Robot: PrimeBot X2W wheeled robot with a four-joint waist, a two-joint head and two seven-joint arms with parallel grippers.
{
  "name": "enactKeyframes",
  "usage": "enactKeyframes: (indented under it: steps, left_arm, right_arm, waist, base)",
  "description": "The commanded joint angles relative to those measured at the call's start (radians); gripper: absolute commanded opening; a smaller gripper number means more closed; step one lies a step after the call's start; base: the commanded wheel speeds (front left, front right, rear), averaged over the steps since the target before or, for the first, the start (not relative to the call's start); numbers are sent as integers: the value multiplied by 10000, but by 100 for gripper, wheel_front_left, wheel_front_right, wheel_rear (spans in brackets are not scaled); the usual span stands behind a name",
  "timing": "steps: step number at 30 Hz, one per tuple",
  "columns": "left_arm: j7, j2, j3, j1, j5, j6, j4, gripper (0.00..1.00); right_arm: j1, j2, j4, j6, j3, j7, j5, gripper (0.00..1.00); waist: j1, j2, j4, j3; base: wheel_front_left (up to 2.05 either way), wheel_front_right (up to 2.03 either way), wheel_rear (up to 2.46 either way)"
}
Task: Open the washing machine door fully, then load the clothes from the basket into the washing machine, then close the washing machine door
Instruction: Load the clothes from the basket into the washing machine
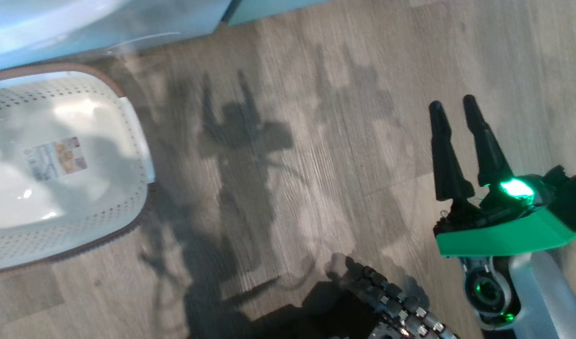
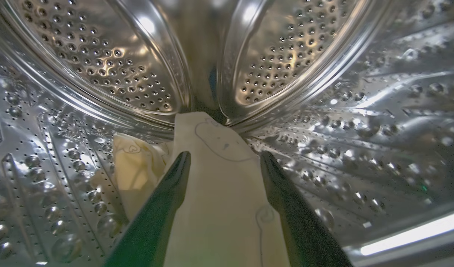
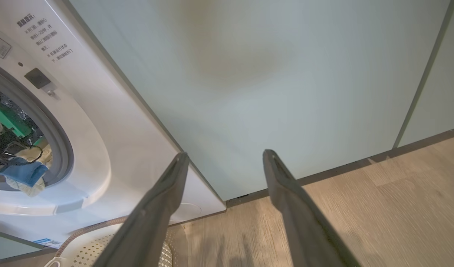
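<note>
**Left gripper in drum, jaws apart; garments inside machine**

Left gripper (image 2: 225, 154): inside the steel drum (image 2: 101, 63) of the washing machine (image 3: 101, 122), its fingers spread wide. A pale yellow piece of the clothes (image 2: 219, 193) lies in the gap between them. Whether it touches either finger cannot be told. A second yellow garment lies just beside it, to the left in that view.

Right gripper (image 1: 452, 101): above the wood floor (image 1: 316, 141), fingers apart, nothing between them. In its wrist view it faces a pale-green cabinet door (image 3: 267, 92).

Machine mouth: grey gasket (image 3: 62, 141) exposed, with blue-trimmed fabric inside the opening.

Basket (image 1: 104, 207): on the floor beside the machine, its bottom label showing.
</note>
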Motion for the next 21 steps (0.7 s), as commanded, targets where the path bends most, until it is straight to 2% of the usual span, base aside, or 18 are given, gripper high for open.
enactKeyframes:
  steps: [1, 6, 13, 21]
  left_arm:
    - [-150, 357, 188, 163, -49, 69, -417, 100]
    - [-925, 91, 169, 1231, -87, 254, -842, 100]
    - [-2124, -678, 450, 3413, -544, 710, -2151, 100]
    - [-2769, -1526, 797, 6636, -803, 1730, -4900, 100]
  right_arm:
    - [183, -133, -219, -29, 2, -67, -109, 100]
    - [340, -133, -125, -29, -380, -67, -482, 100]
    - [605, -133, -58, -29, -852, -67, -1062, 100]
    - [827, -133, 55, -29, -1141, -67, -1653, 100]
  waist:
    - [0, 0, 250, -237]
    - [0, 0, 731, -688]
    - [0, 0, 1500, -1396]
    - [0, 0, 2131, -2263]
  base:
    - [0, 0, 0]
    - [0, 0, 0]
    - [0, 0, 0]
    - [0, 0, 0]
